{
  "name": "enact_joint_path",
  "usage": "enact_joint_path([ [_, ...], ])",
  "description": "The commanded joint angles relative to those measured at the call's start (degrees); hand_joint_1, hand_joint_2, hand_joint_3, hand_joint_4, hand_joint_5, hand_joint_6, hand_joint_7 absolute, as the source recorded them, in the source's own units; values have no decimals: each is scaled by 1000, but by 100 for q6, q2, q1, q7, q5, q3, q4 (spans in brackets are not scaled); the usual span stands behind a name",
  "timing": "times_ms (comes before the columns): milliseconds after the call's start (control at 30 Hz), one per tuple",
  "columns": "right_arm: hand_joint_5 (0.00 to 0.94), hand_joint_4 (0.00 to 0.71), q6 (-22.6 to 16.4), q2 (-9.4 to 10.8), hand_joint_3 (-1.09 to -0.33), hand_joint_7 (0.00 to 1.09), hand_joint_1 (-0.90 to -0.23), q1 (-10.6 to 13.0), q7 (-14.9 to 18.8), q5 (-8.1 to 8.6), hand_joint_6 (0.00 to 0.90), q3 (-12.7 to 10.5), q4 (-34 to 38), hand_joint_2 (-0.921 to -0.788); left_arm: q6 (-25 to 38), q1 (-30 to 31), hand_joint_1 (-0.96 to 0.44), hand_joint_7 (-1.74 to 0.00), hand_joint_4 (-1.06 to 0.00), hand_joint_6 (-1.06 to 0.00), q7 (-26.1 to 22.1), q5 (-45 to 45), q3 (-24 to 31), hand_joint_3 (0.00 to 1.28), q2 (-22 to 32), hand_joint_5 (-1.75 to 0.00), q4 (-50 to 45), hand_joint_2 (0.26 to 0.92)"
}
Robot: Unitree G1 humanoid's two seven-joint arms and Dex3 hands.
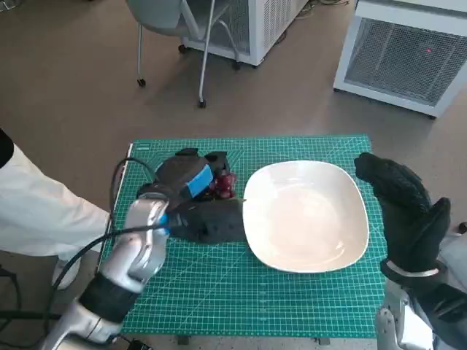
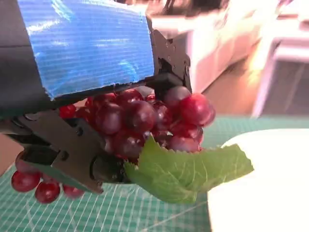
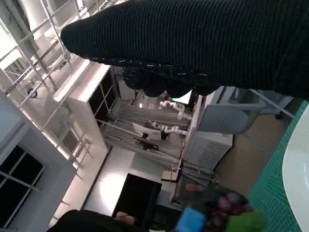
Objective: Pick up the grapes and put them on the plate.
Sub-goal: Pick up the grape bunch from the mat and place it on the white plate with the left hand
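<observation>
The left hand (image 1: 191,177) holds the grapes (image 2: 140,118), its fingers (image 2: 72,150) closed around the red bunch and a green leaf (image 2: 186,169). The grapes are just left of the white plate (image 1: 306,215), over the green mat (image 1: 219,292). The right hand (image 1: 405,211) is at the plate's right side, holding nothing, with its fingers straight.

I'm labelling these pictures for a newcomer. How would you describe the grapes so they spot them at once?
Find the green mat with the white plate. Just beside the plate's rim, the left hand with blue tape holds the grapes: a dark red bunch with one green leaf.
</observation>
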Motion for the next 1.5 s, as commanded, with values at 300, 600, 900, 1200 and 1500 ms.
enact_joint_path([
  [300, 1, 635, -8, -1, -556, 682, -467, -26, 59, 38, 278, -6, 169, -921, -18, 365, 3, -1260, -639, -645, -309, 89, 529, 582, 239, -1293, -1798, 641],
  [600, 1, 635, 2, -28, -555, 681, -467, -33, 78, 61, 279, -23, 160, -921, -43, 130, 3, -1213, -677, -684, -674, 71, 281, 593, -132, -1266, -1805, 617],
  [900, 1, 636, 13, -42, -552, 677, -471, -16, 94, 93, 282, -29, 95, -921, -325, -687, 5, -1129, -602, -688, -1167, 110, -254, 814, -648, -1573, -1215, 518],
  [1200, 2, 637, -8, -51, -548, 672, -472, 40, 112, 111, 290, -51, 43, -921, -578, -1572, 4, -1267, -521, -582, -1037, 177, -569, 760, -1318, -1586, -45, 594],
  [1500, 2, 638, 15, -53, -543, 645, -473, 125, 117, 200, 309, -110, 0, -921, -637, -2391, 2, -1398, -449, -451, -1096, 42, -754, 398, -1975, -1438, 1313, 839],
])
